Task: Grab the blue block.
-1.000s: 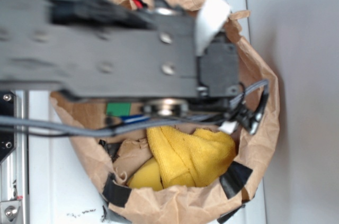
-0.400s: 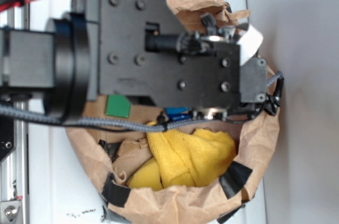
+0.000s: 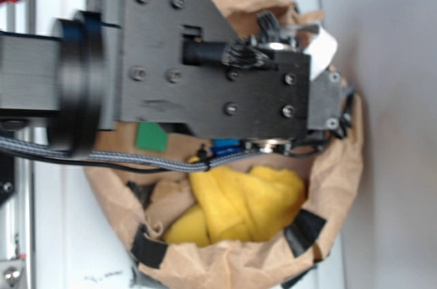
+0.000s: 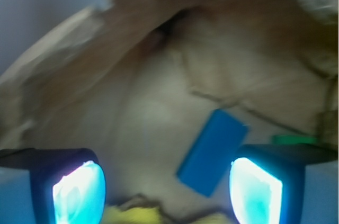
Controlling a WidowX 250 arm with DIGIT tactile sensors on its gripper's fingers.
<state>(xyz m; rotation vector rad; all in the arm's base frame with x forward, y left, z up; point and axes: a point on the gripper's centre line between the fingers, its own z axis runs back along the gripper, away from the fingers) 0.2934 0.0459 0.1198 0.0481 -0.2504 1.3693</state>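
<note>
Tool (image 4: 167, 187): in the wrist view both fingers (image 4: 79, 189) show only as blurred, glowing pads at the bottom corners, set wide apart, with nothing held between them. In the exterior view the arm's black housing (image 3: 205, 70) covers the tool completely, along with much of the container below.

Blue block (image 4: 212, 151): lies flat on the brown paper floor of the bag, between the two fingers but nearer the right one, tilted diagonally; contact with the pad cannot be determined. In the exterior view only a sliver of it (image 3: 225, 145) shows under the housing edge.

Container: an open brown paper bag (image 3: 341, 186), rim rolled and patched with black tape (image 3: 304, 229), sits on the white worktop (image 3: 75, 234). Inside: the blue block, a green block (image 3: 151, 137) near the left wall, and a crumpled yellow cloth (image 3: 246, 197) filling the near side. A grey braided cable (image 3: 123, 159) crosses over the bag.
</note>
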